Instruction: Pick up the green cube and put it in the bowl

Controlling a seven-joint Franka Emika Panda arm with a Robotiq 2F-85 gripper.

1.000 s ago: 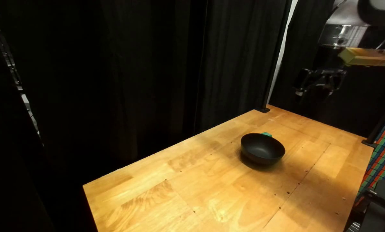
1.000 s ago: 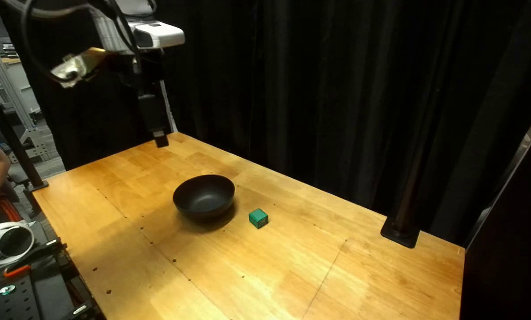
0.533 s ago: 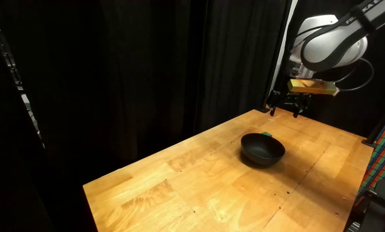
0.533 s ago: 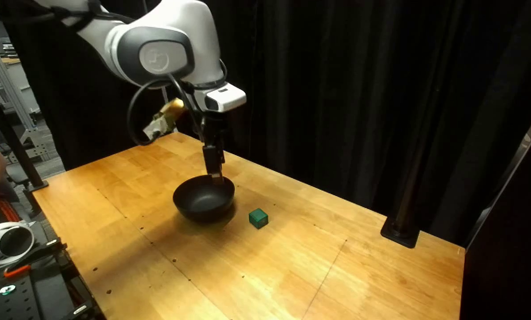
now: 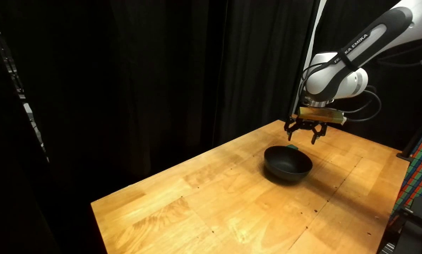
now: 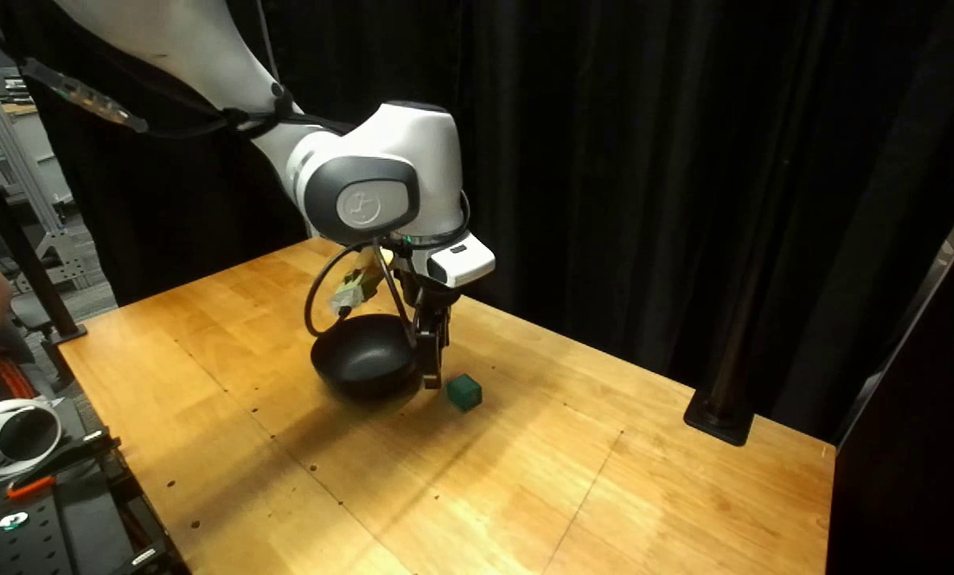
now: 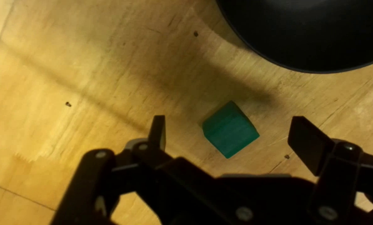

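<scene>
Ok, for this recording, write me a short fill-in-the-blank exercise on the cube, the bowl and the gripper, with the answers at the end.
1. The cube on the wooden table is coloured ____.
2. It lies outside the round bowl, whose colour is ____.
3. The gripper is not shut but ____.
4. In the wrist view, the cube shows in the gap ____ the two fingers.

Missing words: green; black; open; between.

In an exterior view the bowl (image 5: 287, 164) hides part of the cube (image 5: 292, 146). The wrist view crops the bowl; both exterior views crop the arm (image 5: 359, 47).
</scene>
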